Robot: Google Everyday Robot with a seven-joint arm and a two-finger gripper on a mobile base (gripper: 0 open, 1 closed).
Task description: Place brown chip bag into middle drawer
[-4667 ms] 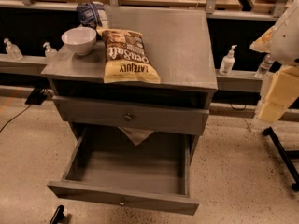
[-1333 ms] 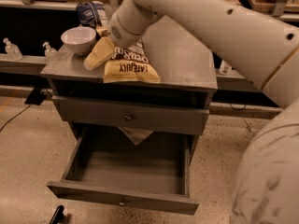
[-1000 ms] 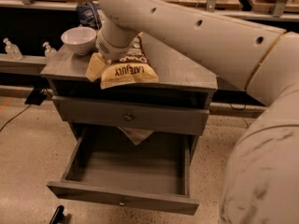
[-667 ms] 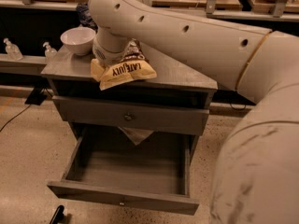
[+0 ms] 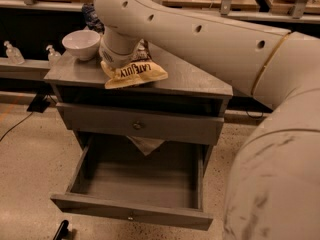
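Observation:
The brown chip bag [image 5: 137, 73] lies on the grey cabinet top [image 5: 195, 79] at its front left, cream "LATE JULY" end toward me and tilted, its corner at the front edge. My gripper [image 5: 116, 64] is down on the bag's left side; the big white arm hides the bag's dark upper half. The middle drawer [image 5: 135, 211] is pulled out wide open at the bottom, a shallow grey box with nothing in it and a small pale knob.
A white bowl [image 5: 81, 43] stands at the cabinet's back left, with a blue-and-white bag [image 5: 92, 15] behind it. The upper drawer front [image 5: 165, 129] with a brass knob is closed. A pale crumpled sheet [image 5: 145, 145] hangs below it. Small bottles [image 5: 11, 51] stand at left.
My arm has swung in from the right and come down on the bag. The bag has slid and turned toward the cabinet's front-left edge. The drawer has not moved.

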